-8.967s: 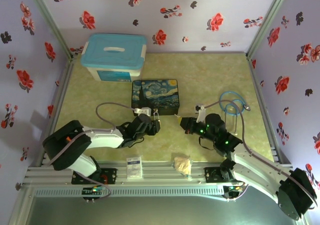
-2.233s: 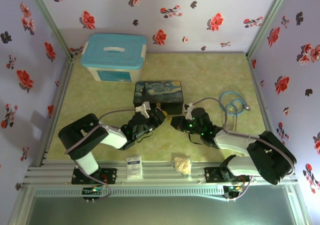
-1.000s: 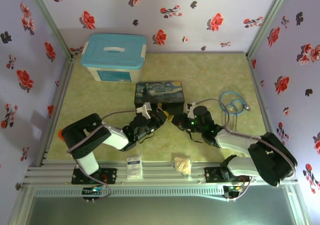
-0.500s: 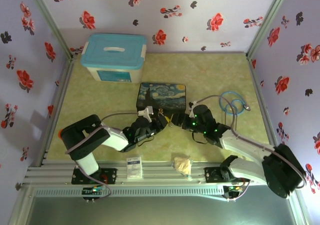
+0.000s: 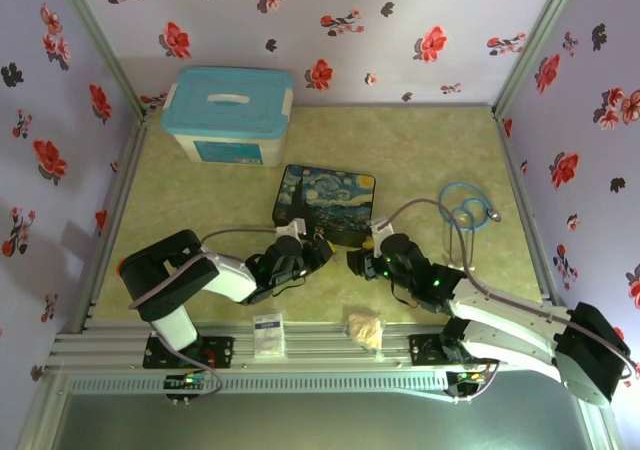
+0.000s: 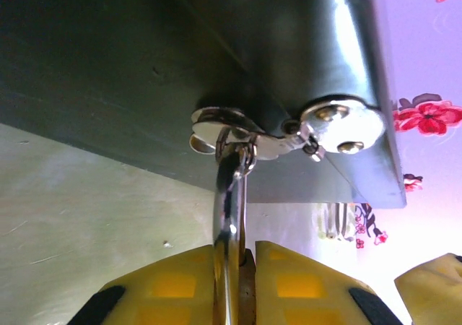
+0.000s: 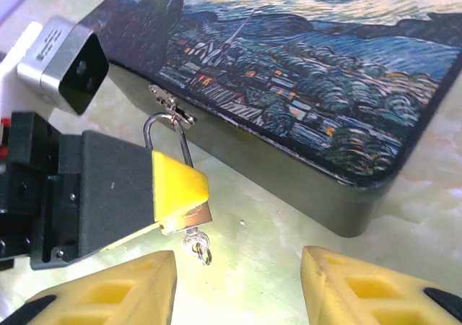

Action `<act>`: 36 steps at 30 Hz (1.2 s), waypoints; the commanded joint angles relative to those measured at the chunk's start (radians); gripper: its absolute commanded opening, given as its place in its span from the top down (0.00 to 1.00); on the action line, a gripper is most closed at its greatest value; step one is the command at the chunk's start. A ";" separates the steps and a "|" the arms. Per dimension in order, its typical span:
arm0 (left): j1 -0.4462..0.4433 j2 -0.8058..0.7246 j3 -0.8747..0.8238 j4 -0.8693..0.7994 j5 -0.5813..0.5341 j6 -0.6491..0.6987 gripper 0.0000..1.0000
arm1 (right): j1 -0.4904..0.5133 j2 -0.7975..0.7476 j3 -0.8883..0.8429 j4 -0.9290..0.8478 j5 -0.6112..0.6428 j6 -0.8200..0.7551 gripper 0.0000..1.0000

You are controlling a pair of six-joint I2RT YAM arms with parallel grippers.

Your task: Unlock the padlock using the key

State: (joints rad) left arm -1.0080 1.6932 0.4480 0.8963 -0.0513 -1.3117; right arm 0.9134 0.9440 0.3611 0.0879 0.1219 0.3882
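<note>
Left fingers (image 6: 206, 271) are clenched on the padlock (image 7: 186, 219). It hangs by its shackle from the clasp (image 7: 172, 107) on the near side of the starry-night box (image 7: 303, 87), just above the tabletop (image 7: 274, 245). Right fingers (image 7: 148, 274) are released, spread apart with nothing between them, low and just in front of the lock. The key (image 7: 197, 248) pokes out under the padlock body and looks seated in the keyhole, with nothing holding it. Cannot tell if the shackle is popped.

Risks:
- The key is tiny, so the right fingers could close off-centre and knock it out or push it sideways.
- Turning it could twist the lock in the left grip, since the pads cover most of the body.
- A pull could drag the light box across the tabletop by its clasp.

The right wrist view gives the key, the lock body and the gap between the right fingers. The left wrist view hides the body behind the pads but shows the shackle threaded through the clasp ring from below. In the top view both arms meet at the box's near edge, and the lock and key are too small to read.
</note>
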 commanded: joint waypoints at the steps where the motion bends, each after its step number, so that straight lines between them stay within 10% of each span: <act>1: -0.007 -0.029 0.022 0.011 -0.006 -0.004 1.00 | 0.044 0.062 -0.014 0.116 0.079 -0.131 0.54; 36: -0.009 -0.072 -0.009 -0.015 0.018 -0.022 1.00 | 0.315 0.671 0.043 0.591 0.523 -0.386 0.81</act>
State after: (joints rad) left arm -1.0058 1.6550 0.4442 0.8108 -0.0528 -1.3300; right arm 1.2243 1.5864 0.3798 0.6365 0.5705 0.0093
